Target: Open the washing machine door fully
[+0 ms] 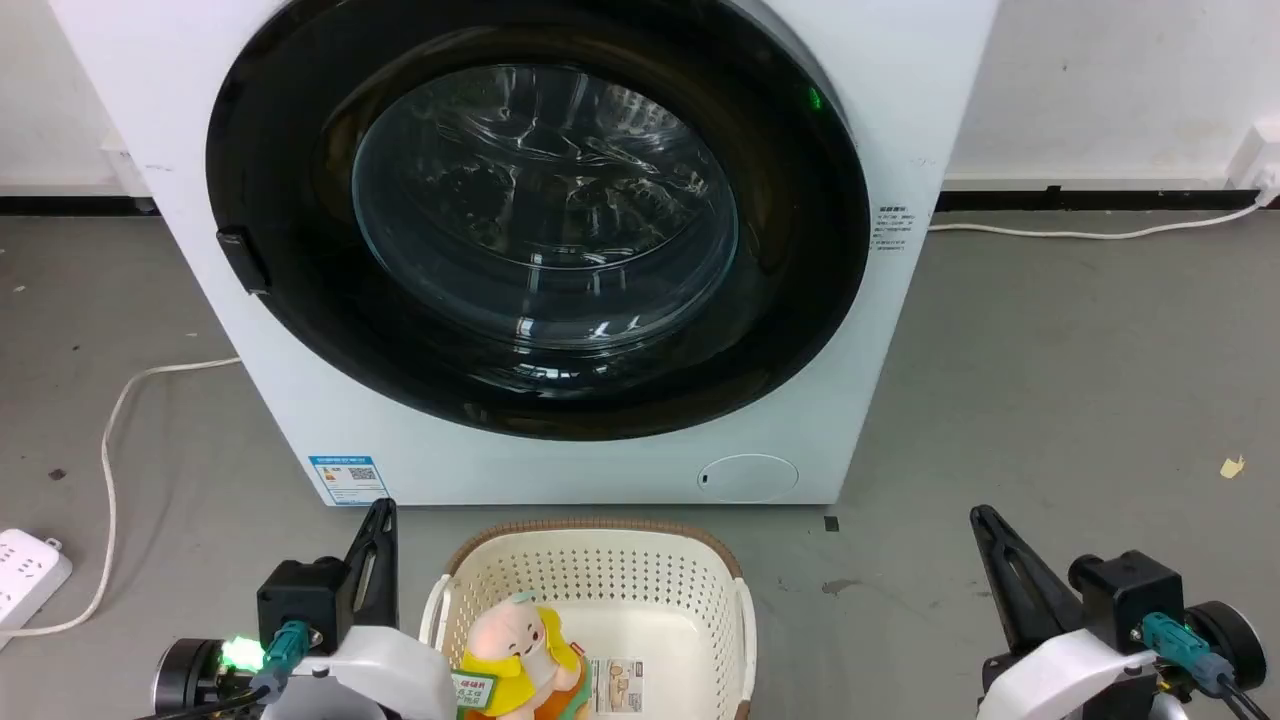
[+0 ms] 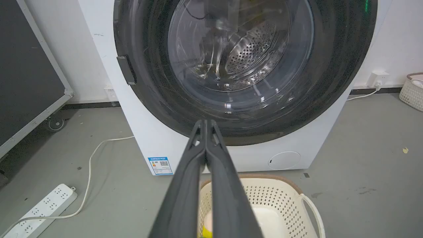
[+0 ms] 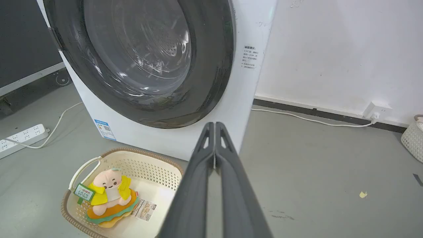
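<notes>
1. The washing machine door is sitting shut against the white machine, with its tab on the left rim.
2. The left tool is hanging low, fingers pressed together, gripping nothing.
3. The right tool is hanging likewise, closed and empty, well apart from the door.
4. A basket is standing on the floor between them, holding a plush toy.

1. The floor right of the basket is left largely bare.
2. The floor before the washing machine door is taken up by the basket, a plush toy inside.
3. The left floor is crossed by a white cable and a power strip.
4. The door's rim tab is left unblocked.
</notes>
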Robot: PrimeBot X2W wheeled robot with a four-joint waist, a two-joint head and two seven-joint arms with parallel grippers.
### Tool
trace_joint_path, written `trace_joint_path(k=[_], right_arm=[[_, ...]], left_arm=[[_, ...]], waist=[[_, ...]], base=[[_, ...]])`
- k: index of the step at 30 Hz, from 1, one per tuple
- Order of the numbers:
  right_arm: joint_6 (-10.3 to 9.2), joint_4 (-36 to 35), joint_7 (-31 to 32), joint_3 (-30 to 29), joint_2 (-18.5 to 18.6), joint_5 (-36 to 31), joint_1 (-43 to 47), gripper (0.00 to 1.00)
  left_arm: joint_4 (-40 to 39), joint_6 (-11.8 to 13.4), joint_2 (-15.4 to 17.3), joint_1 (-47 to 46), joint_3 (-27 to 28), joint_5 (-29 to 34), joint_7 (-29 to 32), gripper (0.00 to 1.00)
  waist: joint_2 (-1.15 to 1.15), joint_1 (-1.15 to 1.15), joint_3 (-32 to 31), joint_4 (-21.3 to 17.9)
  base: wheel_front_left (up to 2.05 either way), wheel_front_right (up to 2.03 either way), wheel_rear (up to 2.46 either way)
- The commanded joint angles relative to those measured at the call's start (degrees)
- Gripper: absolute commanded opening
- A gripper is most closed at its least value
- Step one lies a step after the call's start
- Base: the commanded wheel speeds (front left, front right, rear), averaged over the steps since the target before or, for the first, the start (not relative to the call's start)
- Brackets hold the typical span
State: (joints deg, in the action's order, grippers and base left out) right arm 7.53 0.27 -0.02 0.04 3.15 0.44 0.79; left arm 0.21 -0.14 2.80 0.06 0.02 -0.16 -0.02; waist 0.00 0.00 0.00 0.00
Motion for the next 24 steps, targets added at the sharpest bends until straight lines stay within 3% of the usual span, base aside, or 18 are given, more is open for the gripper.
trace_joint_path(k=[1, 24], right_arm=[[-0.04, -0.27, 0.02, -0.04, -0.27, -0.44, -0.79, 0.00], [-0.04, -0.27, 0.02, -0.04, -0.27, -0.44, -0.79, 0.00]], left_arm=[[-0.21, 0.14, 0.08, -0.06, -0.02, 0.16, 0.02, 0.00], [-0.21, 0.14, 0.08, -0.06, -0.02, 0.16, 0.02, 0.00]], waist=[[0.00, 0.00, 0.00, 0.00], [0.00, 0.00, 0.00, 0.00]], base=[[0.00, 0.00, 0.00], [0.00, 0.00, 0.00]])
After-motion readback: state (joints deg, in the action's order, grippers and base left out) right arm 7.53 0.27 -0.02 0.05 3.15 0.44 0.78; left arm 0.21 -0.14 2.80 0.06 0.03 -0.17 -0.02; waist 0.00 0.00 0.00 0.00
